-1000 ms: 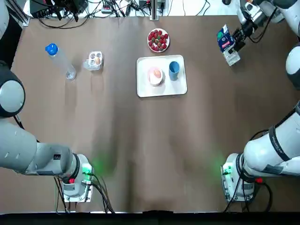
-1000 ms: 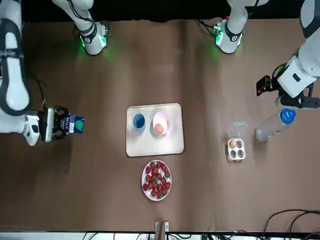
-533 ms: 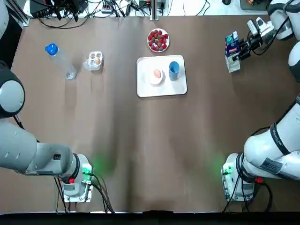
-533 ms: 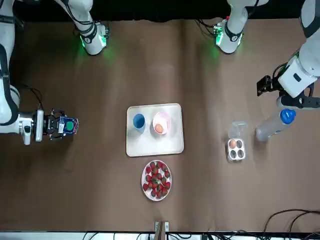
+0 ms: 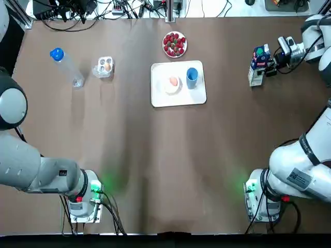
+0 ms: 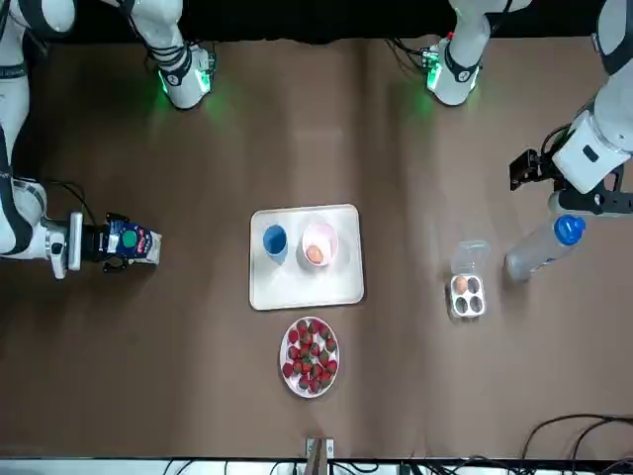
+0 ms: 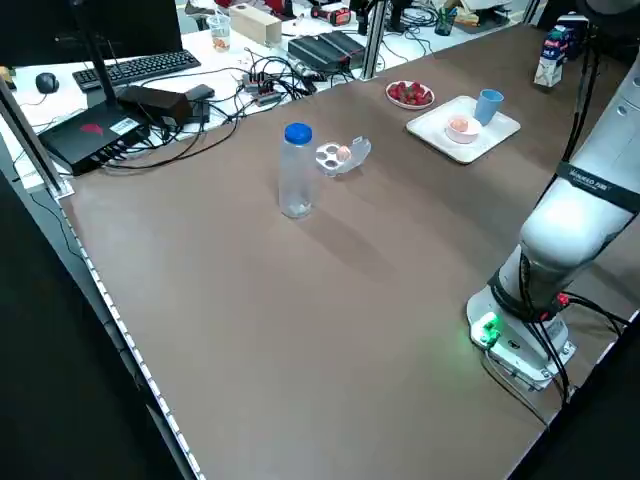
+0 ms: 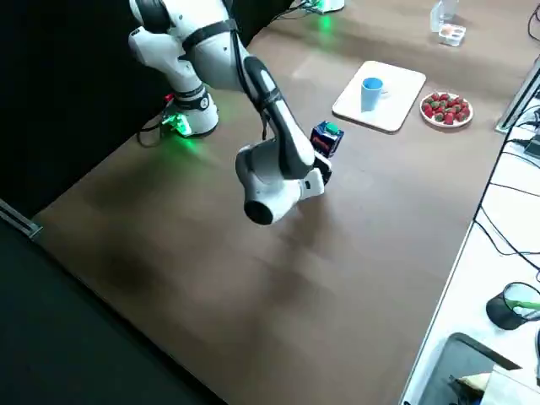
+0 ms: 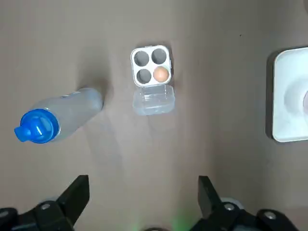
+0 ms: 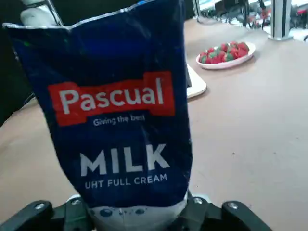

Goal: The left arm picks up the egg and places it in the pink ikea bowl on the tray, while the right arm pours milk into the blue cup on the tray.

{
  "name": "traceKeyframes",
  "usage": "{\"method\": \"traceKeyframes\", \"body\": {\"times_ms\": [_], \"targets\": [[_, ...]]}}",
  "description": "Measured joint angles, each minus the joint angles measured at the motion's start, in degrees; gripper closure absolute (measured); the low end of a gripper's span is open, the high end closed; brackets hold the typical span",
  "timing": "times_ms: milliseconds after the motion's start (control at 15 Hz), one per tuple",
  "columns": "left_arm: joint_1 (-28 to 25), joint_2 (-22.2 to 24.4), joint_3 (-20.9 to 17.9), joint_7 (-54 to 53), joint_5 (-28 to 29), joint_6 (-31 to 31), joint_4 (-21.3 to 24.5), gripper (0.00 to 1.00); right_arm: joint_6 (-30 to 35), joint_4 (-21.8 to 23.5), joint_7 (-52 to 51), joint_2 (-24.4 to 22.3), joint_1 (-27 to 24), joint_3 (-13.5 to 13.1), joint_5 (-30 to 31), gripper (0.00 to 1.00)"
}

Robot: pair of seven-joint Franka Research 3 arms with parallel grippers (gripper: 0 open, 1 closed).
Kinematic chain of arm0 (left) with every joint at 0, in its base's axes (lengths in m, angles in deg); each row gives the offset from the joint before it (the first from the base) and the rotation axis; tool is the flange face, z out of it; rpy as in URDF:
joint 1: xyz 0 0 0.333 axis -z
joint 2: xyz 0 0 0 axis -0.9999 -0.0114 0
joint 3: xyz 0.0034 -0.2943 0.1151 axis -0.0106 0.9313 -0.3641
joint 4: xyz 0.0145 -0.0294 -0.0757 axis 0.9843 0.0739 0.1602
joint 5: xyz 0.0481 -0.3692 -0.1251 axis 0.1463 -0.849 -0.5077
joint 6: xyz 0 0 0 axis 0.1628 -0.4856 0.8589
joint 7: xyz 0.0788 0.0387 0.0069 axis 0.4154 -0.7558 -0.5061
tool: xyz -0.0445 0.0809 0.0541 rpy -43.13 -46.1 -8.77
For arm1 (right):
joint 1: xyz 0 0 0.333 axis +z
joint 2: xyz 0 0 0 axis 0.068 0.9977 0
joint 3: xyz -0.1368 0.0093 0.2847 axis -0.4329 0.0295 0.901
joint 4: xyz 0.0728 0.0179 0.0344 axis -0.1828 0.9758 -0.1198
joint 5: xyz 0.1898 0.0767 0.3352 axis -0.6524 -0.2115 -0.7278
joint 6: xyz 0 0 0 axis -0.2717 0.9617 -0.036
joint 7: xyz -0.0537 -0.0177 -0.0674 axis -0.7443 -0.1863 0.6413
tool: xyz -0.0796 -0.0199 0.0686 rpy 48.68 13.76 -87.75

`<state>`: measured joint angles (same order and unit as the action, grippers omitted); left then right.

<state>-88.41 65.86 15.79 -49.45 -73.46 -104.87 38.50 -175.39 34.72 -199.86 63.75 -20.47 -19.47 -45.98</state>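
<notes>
A brown egg lies in the pink bowl on the white tray, beside the blue cup. Far to the robot's right of the tray, my right gripper is shut on the blue milk carton, held upright with its green cap up, low over the table. The carton fills the right wrist view. My left gripper hangs open, high above the water bottle and the egg carton, with nothing between its fingers.
The clear egg carton holds one more egg. The water bottle stands at the far left. A plate of strawberries sits just behind the tray. Cables and equipment line the far table edge.
The right arm has swung the milk carton from a tilt to upright and carried it nearer the robot and lower. The left arm, tray, egg and cup stay as they were.
</notes>
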Motion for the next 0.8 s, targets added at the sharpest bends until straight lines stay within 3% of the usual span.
{"method": "traceKeyframes", "body": {"times_ms": [800], "targets": [[0.0, 0.0, -0.07, 0.0, 0.0, 0.0, 0.01, 0.0, 5.27, -1.45, -15.0, 6.27, -4.45, 0.01, -0.5, 0.43]]}}
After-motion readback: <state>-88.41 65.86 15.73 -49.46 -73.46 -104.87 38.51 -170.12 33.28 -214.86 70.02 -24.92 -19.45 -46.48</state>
